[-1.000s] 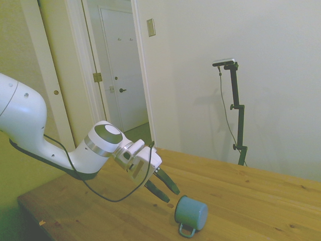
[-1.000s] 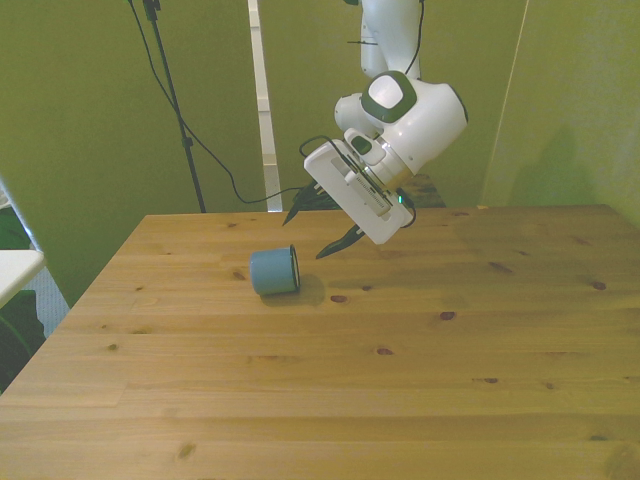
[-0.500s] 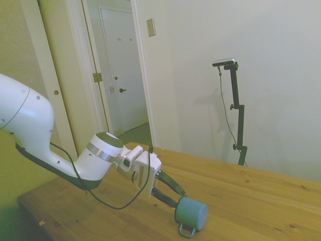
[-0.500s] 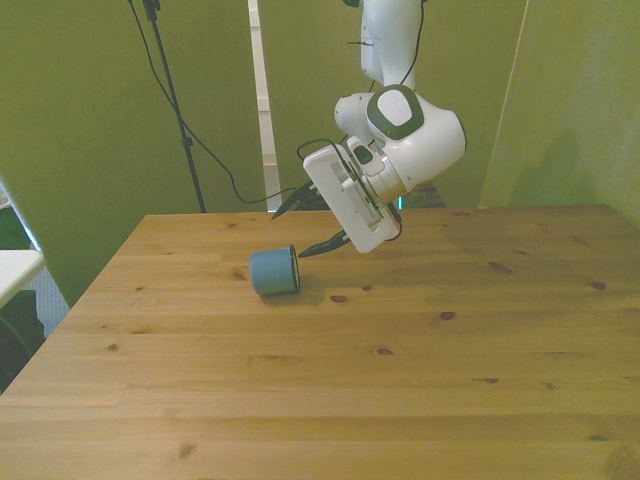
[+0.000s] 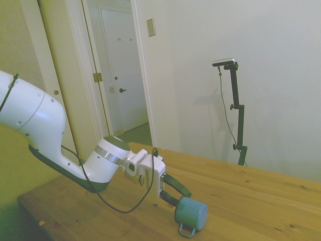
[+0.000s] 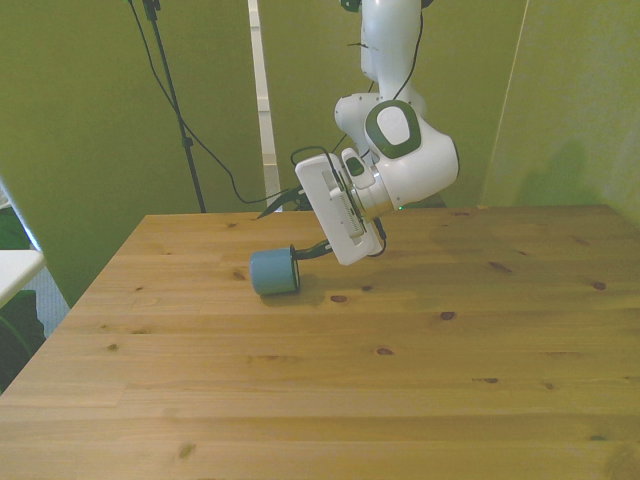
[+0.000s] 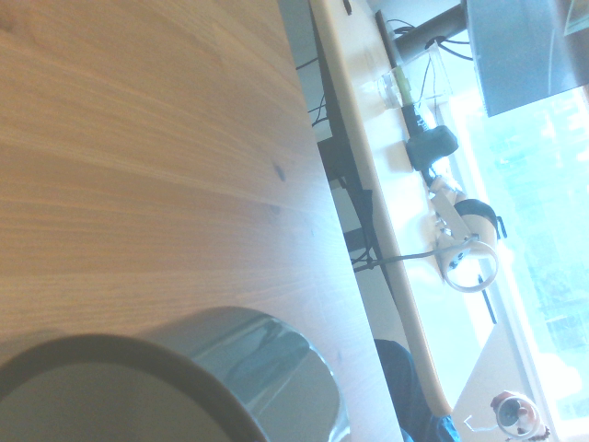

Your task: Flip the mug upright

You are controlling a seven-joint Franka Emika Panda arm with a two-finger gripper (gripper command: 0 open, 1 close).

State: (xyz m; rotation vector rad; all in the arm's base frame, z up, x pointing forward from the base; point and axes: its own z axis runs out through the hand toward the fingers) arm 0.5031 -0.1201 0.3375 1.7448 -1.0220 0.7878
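The teal-blue mug [image 5: 192,213] lies on its side on the wooden table [image 5: 261,201], its loop handle [image 5: 186,232] low against the wood. In the front view the mug [image 6: 272,272] is left of centre, its mouth turned toward the front view's right. My gripper [image 5: 181,199] is tilted low and open, its dark fingers [image 5: 176,184] reaching the mug's mouth end. In the front view the gripper [image 6: 282,236] has one finger above and behind the mug and the other at its rim. In the wrist view the mug's rim [image 7: 138,354] fills the close foreground.
Bare table wood [image 6: 420,370] stretches toward the front view's right and near side. The table's edge [image 6: 95,290] runs along the front view's left, not far from the mug. Beyond it the wrist view shows a cluttered side counter [image 7: 433,184].
The gripper has moved level toward the mug while staying open. Its fingertips now reach the mug's mouth end. The mug has not moved.
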